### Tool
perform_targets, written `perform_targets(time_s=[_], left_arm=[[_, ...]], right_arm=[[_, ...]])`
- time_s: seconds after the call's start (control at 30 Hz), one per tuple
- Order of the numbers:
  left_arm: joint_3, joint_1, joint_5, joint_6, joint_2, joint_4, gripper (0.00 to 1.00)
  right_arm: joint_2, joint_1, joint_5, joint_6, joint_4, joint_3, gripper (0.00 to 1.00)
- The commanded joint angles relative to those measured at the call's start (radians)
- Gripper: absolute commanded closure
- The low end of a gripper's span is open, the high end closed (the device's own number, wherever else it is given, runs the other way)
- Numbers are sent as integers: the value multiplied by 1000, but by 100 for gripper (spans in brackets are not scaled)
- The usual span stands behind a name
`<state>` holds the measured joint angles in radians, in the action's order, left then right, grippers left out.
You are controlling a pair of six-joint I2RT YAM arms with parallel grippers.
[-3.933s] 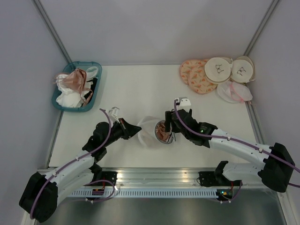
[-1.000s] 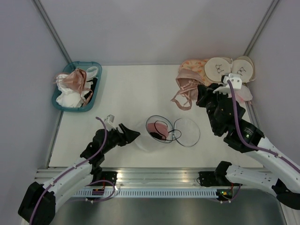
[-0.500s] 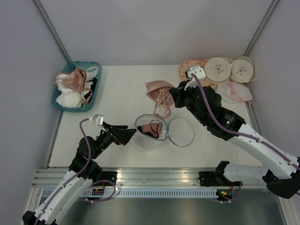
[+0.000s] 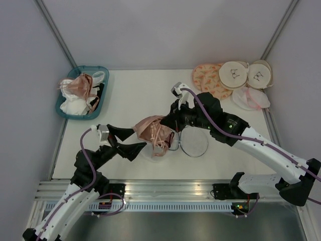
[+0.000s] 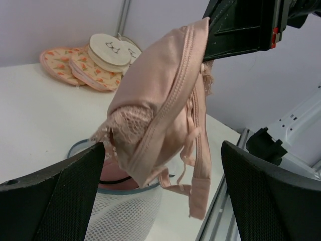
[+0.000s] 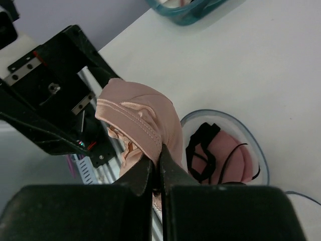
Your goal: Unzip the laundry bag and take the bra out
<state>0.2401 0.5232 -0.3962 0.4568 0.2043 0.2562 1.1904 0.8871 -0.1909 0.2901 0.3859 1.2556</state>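
Currently right claw pinches satiny lace-edged bra; left claw agape near laundry bag.

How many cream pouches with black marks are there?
2, in the far right corner: left cream pouch overlapping the peach pouches, right cream pouch beside it. More may hide beneath.

Bright, even light; soft shadows; near wrist-view foregrounds blurred

Top camera high and behind, looking down at the table, both wrist cameras close, facing each other, all sharing the bra.
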Motion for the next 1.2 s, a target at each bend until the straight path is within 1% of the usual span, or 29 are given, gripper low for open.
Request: perform_targets(time_s=[0.0, 0.07, 0.13, 0.17, 0.23, 0.27, 0.3, 0.33, 0.4, 0.47, 0.5, 0.53, 0.57, 0.6, 0.63, 0.67, 0.7, 0.73, 0.8, 0.83, 0.87, 0.9, 0.97, 1.0, 1.03, 1.07, 1.1, 1.13, 1.17], left_arm=[[37, -2, -96, -63, 91, 138, 0], [44, -2, -105, -67, 153, 164, 0], [48, -2, -110, -72, 182, 193, 1], [54, -2, -116, -76, 207, 202, 4], [68, -2, -136, -84, 231, 203, 29], [89, -2, -142, -86, 257, 196, 44], [102, -2, -162, -87, 273, 190, 86], [119, -2, -161, -81, 280, 174, 98], [128, -2, -162, -75, 293, 175, 98], [142, -2, -142, -70, 284, 151, 98], [148, -2, -100, -70, 271, 132, 98], [157, -2, -61, -73, 267, 111, 98], [184, -2, -5, -73, 261, 31, 98], [200, -2, 61, -75, 257, -4, 98], [215, -2, 198, -81, 259, -35, 98], [249, -2, 273, -79, 265, -70, 98], [266, -2, 392, -81, 276, -121, 98], [290, -2, 452, -99, 299, -127, 98], [323, -3, 557, -115, 334, -140, 98], [341, -3, 644, -142, 354, -143, 98], [384, -5, 692, -145, 394, -149, 98], [402, -6, 774, -151, 412, -146, 98], [450, -18, 842, -185, 478, -97, 98], [467, -26, 906, -200, 509, -83, 98], [488, -38, 939, -223, 535, -71, 98], [534, -75, 968, -231, 562, -66, 98], [557, -100, 1008, -233, 625, -61, 98], [580, -161, 1010, -222, 651, -58, 98], [626, -195, 1004, -216, 687, -49, 98]], right_arm=[[6, -2, -175, 29, -39, -5, 100], [21, -2, -253, 44, -71, -7, 100], [28, -2, -283, 52, -82, -8, 100], [34, -2, -295, 60, -96, -10, 100], [41, -2, -317, 63, -94, -9, 100], [46, -2, -320, 60, -91, -2, 99], [48, 0, -315, 52, -84, -1, 99], [46, -2, -311, 50, -78, 1, 100], [41, -2, -295, 47, -73, 5, 100], [34, -2, -242, 37, -47, 19, 99], [32, -2, -208, 32, -35, 25, 90], [22, -2, -127, 29, -12, 31, 70], [12, 0, -61, 27, 4, 42, 52], [3, -2, -6, 29, 14, 45, 34], [-14, -2, 46, 34, 24, 42, 22], [-44, 0, 145, 44, 30, 41, 12], [-61, -2, 177, 47, 33, 38, 2], [-90, -2, 235, 50, 44, 36, 2], [-120, 0, 257, 50, 54, 31, 2], [-145, -2, 261, 50, 64, 27, 2], [-158, 0, 266, 52, 70, 21, 2], [-170, -2, 277, 57, 73, 13, 2], [-209, -2, 281, 64, 83, -10, 2], [-221, -2, 295, 76, 90, -16, 2], [-247, -2, 298, 78, 97, -27, 2], [-259, -2, 304, 81, 103, -45, 2], [-271, -2, 318, 89, 110, -53, 2], [-294, 0, 320, 90, 120, -62, 2], [-307, -2, 320, 93, 122, -83, 2]])
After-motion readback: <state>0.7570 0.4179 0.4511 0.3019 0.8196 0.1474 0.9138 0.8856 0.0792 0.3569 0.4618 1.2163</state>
